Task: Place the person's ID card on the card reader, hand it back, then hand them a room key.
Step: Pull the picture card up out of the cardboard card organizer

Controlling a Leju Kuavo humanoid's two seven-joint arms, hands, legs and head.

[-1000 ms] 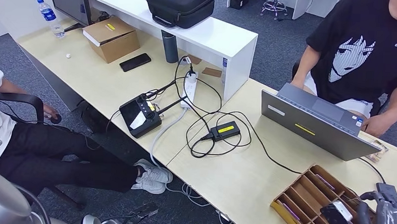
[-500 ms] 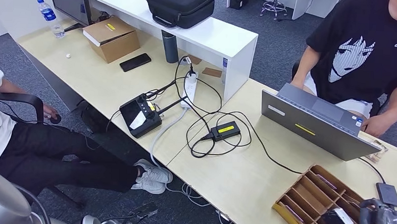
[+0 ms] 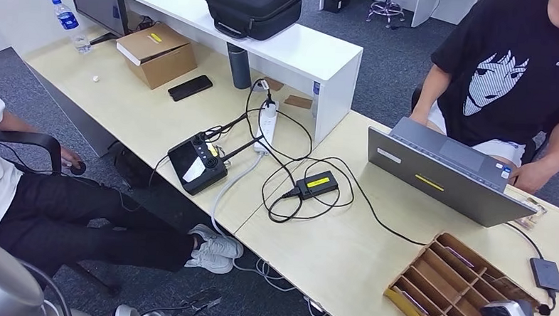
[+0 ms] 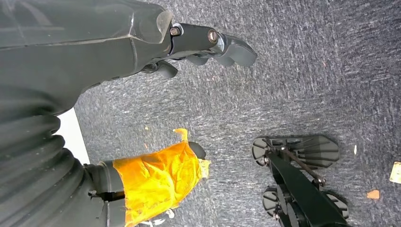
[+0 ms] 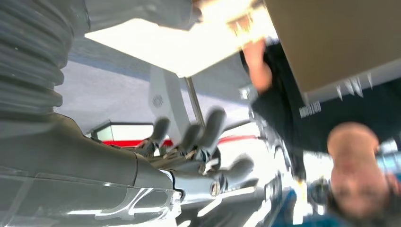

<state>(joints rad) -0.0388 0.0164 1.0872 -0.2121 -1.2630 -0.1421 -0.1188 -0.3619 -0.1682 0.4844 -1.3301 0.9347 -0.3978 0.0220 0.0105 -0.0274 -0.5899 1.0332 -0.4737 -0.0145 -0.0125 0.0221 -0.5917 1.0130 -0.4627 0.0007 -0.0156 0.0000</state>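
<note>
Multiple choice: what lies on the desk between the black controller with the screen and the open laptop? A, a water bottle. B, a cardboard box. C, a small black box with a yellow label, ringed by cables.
C: the small black box sits between the controller and the laptop, among black cables.

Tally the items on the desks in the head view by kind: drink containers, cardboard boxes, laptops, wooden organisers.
Drink containers: 2 (water bottle, dark tumbler)
Cardboard box: 1
Laptop: 1
Wooden organiser: 1
Total: 5
</note>
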